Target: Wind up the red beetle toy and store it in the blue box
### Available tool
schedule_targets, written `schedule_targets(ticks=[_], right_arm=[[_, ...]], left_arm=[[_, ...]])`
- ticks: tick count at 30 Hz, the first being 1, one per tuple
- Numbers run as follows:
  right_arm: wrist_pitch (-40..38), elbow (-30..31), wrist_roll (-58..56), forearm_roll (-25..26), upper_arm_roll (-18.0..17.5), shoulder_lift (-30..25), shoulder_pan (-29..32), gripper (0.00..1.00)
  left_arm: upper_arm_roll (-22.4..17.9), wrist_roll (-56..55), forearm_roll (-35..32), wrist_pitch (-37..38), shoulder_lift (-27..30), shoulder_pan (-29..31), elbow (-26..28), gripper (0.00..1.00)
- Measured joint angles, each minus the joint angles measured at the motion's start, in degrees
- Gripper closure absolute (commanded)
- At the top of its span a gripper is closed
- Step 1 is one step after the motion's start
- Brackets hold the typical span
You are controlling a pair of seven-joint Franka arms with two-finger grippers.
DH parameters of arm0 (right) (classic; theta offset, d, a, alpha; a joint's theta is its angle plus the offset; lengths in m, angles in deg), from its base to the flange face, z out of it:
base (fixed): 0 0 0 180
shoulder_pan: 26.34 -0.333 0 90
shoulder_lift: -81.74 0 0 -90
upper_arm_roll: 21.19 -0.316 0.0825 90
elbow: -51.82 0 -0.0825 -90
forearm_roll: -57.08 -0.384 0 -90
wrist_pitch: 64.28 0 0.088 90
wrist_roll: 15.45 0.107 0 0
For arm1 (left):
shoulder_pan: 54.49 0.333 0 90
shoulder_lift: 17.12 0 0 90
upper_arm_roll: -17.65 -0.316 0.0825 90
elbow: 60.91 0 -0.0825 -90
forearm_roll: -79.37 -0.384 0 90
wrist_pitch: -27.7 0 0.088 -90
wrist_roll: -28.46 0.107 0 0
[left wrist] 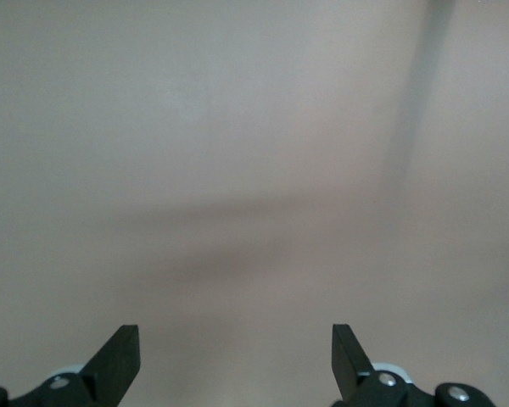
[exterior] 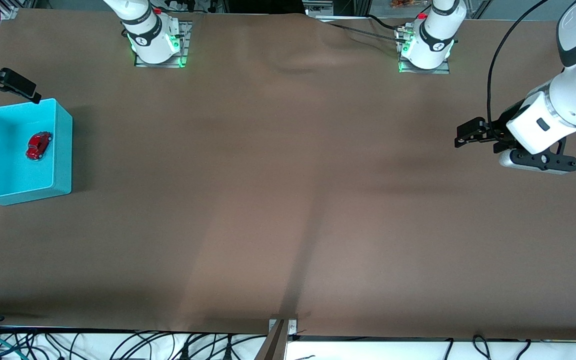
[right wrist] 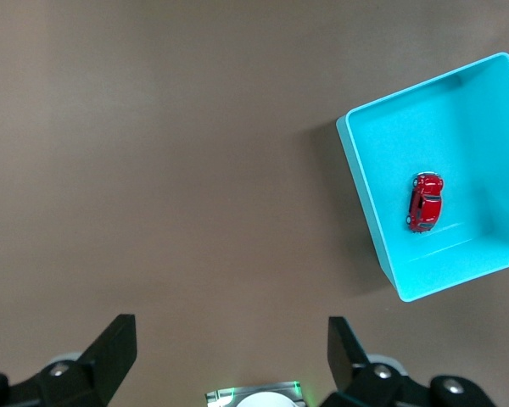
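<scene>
The red beetle toy [exterior: 38, 145] lies on the floor of the blue box [exterior: 64, 150], which stands at the right arm's end of the table. The right wrist view shows the toy [right wrist: 425, 202] inside the box [right wrist: 363, 191] too. My right gripper [exterior: 13, 87] is open and empty, up in the air over the table beside the box's corner nearest the robot bases; in its own view [right wrist: 231, 348] it is well clear of the box. My left gripper [exterior: 468, 134] is open and empty over bare table at the left arm's end; its own view [left wrist: 236, 352] shows only the brown cloth.
A brown cloth [exterior: 288, 200] covers the whole table, with a shallow wrinkle between the two arm bases. The right arm's base [exterior: 155, 42] and the left arm's base [exterior: 424, 50] stand along the edge farthest from the front camera. Cables hang below the near edge.
</scene>
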Motion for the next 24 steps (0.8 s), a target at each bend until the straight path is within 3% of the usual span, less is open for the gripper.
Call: schedule_targets(ticks=[24], right_arm=[[-0.15, -0.79, -0.02, -0.04, -0.82, 0.38, -1.0, 0.0]], left_arm=[[-0.21, -0.01, 0.0, 0.04, -0.99, -0.13, 0.01, 0.0]])
